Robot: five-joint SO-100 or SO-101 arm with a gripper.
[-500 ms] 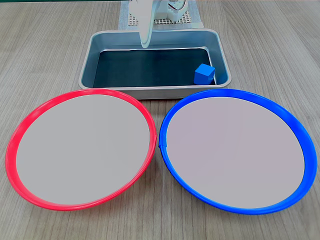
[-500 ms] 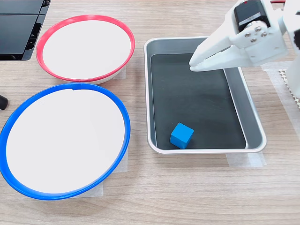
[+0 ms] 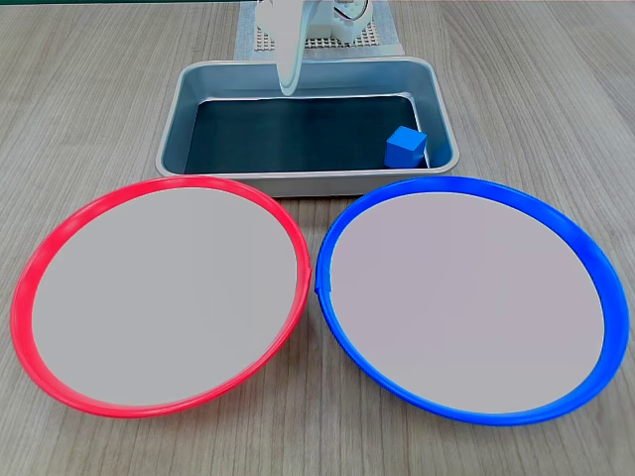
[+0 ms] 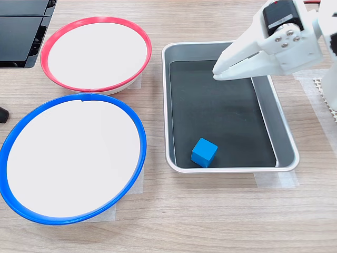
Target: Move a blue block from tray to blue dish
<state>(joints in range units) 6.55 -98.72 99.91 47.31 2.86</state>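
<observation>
Reaching has barely begun: the gripper [image 4: 217, 71] hovers empty with fingers pressed together above the tray [image 4: 284, 138], well apart from the blue block [image 4: 204, 152] in its corner nearest the blue dish [image 4: 138, 126], so next it must open and descend over the block.

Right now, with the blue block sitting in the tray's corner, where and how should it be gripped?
Probably from straight above, closing the tool on two opposite side faces of the blue block. It lies flat, turned slightly, in a corner of the tray; the raised rim blocks a low sideways approach, so line the fingers up with its turned faces.
</observation>
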